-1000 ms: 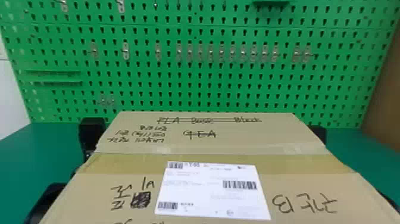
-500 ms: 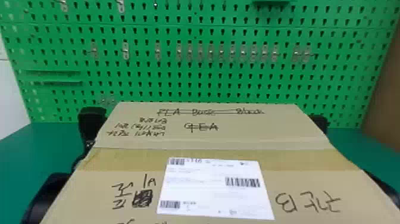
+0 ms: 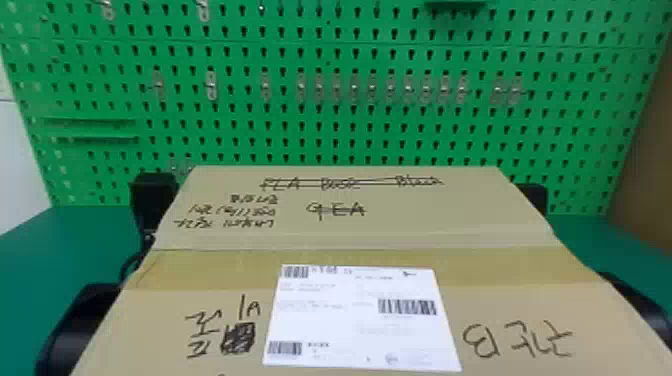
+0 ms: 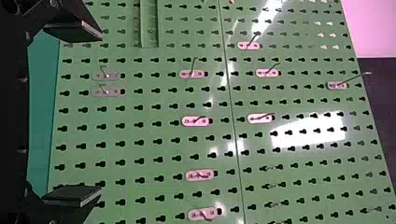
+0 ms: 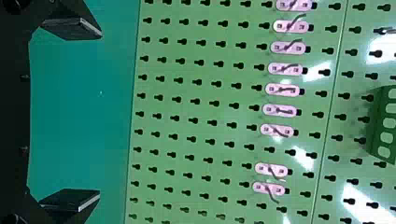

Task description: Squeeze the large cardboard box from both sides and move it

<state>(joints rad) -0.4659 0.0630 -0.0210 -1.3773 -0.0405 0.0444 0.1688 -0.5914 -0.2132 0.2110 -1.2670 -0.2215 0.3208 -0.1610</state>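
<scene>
As the large cardboard box [image 3: 395, 220] sits btwn L arm [image 3: 70, 330] & R arm [image 3: 641, 299], squeeze is prob on; w/ L end effector [image 4: 101, 113] & R end effector [image 5: 100, 113] open, press evenly, then move.

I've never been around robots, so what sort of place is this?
Probably a workshop or robot lab: a green pegboard with small hooks stands behind a green table, with a large cardboard box in the foreground.

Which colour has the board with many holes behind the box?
Green pegboard, seen best in the head view.
</scene>
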